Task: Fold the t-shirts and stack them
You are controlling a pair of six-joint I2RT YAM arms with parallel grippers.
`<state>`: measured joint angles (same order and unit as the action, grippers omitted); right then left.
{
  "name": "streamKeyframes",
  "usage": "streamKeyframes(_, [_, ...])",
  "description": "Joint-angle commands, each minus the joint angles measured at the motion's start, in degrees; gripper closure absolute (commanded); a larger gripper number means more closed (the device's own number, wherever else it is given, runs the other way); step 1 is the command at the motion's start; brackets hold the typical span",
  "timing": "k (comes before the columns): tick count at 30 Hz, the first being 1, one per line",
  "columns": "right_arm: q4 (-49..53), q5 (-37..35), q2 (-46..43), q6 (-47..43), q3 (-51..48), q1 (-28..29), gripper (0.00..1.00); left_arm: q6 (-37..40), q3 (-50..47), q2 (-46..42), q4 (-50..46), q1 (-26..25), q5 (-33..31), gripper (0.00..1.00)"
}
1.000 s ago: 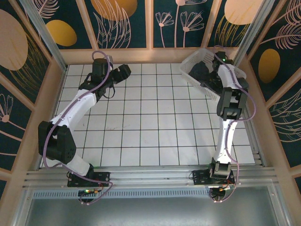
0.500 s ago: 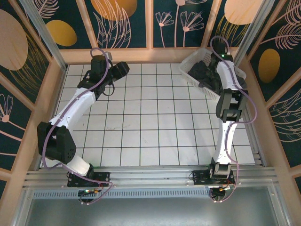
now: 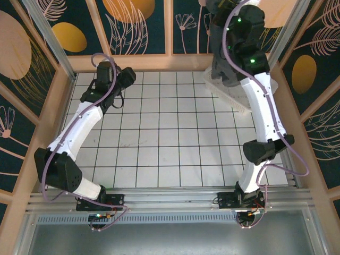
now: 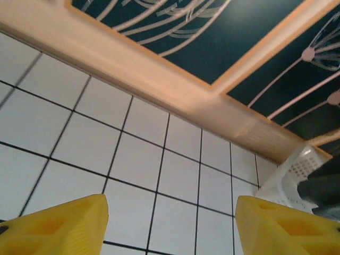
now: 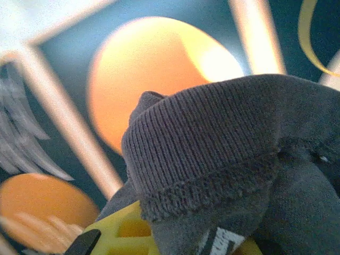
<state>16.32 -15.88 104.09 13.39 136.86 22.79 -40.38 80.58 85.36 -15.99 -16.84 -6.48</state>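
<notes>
My right gripper [image 5: 175,234] is shut on the ribbed collar of a dark charcoal t-shirt [image 5: 223,159]; one yellow finger [image 5: 119,234] shows under the cloth. In the top view the right arm is raised high at the back right, and the t-shirt [image 3: 222,66] hangs from it above the white mesh basket [image 3: 229,96]. The t-shirt's lower part hangs at the basket [image 4: 295,175], seen at the right edge of the left wrist view. My left gripper [image 3: 128,76] hovers over the back left tiles, open [image 4: 170,226] with nothing between its yellow fingers.
The wooden back ledge [image 3: 159,62] and patterned wall panels close off the far side. White tiles [image 3: 170,138] stretch between the two arms. A metal rail [image 3: 170,199] runs along the near edge by the arm bases.
The right gripper shut inside the basket and the arm rose high, lifting a t-shirt out by its collar. The left arm drew slightly back and to the left.
</notes>
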Motion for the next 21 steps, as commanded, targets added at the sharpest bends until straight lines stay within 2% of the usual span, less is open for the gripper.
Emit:
streamKeyframes(1, [-6.8, 2.7, 0.6, -7.8, 4.4, 6.0, 1.00, -1.0, -0.9, -4.6, -2.0, -0.3, -7.3, 0.35])
streamKeyframes(4, [-6.2, 4.9, 2.4, -9.2, 4.0, 12.6, 1.00, -2.0, -2.2, -7.8, -4.1, -0.2, -13.4, 0.34])
streamKeyframes(9, [-0.2, 14.6, 8.7, -5.2, -1.4, 20.1, 1.00, -2.7, -3.2, -13.2, -7.6, -0.3, -22.8, 0.29])
streamKeyframes(10, [2.6, 17.5, 11.0, -4.6, -1.5, 21.3, 0.88, -2.9, -3.2, -14.3, -8.4, -0.3, -24.2, 0.28])
streamKeyframes(11, [5.5, 22.1, 13.7, -4.1, -0.9, 22.2, 0.70, -2.9, -3.3, -15.3, -9.0, -0.3, -25.2, 0.27])
streamKeyframes(12, [8.2, 26.3, 15.9, -3.7, 0.4, 22.8, 0.57, -2.9, -3.4, -16.2, -9.6, -0.3, -26.0, 0.26])
streamKeyframes(13, [11.1, 29.9, 18.6, -3.5, 2.1, 23.7, 0.47, -2.9, -3.6, -17.1, -10.2, -0.3, -26.4, 0.26])
streamKeyframes(14, [13.3, 33.1, 20.5, -3.7, 3.2, 24.5, 0.40, -2.9, -3.8, -17.9, -10.8, -0.3, -26.5, 0.26])
streamKeyframes(17, [13.3, 35.4, 19.9, -4.2, -1.4, 25.3, 0.35, -3.2, -5.0, -19.5, -13.1, -0.2, -25.2, 0.25])
streamKeyframes(21, [3.3, 28.9, 10.8, 0.0, -21.5, 22.7, 0.34, -4.0, -7.6, -19.4, -14.8, -0.3, -19.3, 0.25])
